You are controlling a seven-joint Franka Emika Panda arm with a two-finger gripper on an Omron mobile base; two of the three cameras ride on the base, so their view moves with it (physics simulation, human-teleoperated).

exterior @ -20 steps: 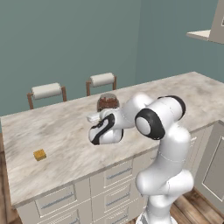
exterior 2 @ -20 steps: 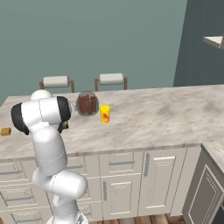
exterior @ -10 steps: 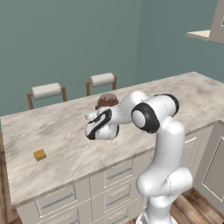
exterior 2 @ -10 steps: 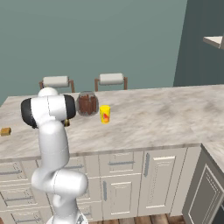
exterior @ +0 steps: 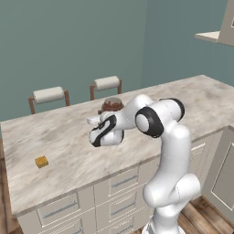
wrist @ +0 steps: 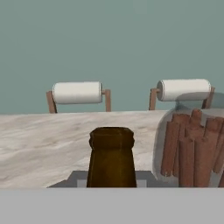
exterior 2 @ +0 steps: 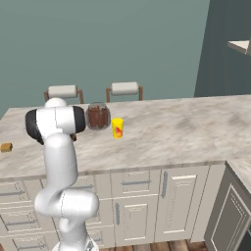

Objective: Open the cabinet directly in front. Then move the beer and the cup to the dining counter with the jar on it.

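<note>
The beer (wrist: 111,157) stands upright between my fingertips, its dark brown neck close in the hand view, and my gripper (wrist: 111,180) is shut on it low over the dining counter (exterior: 59,137). My gripper (exterior: 97,133) hangs just left of the jar (exterior: 112,104). The jar (wrist: 192,148), clear glass with reddish-brown sticks inside, sits right beside the bottle. The yellow cup (exterior 2: 117,127) stands on the dining counter (exterior 2: 171,132) to the right of the jar (exterior 2: 98,116). The cabinet's pale shelf (exterior 2: 240,46) shows at the upper right.
Two stools with white backs (exterior: 48,95) (exterior: 107,83) stand behind the counter. A small orange block (exterior: 41,161) lies near the counter's left end. Cream drawers with grey handles (exterior 2: 135,184) run below the top.
The arm has carried the gripper and the beer a little to the left along the counter, beside the jar. The cup and jar have stayed put.
</note>
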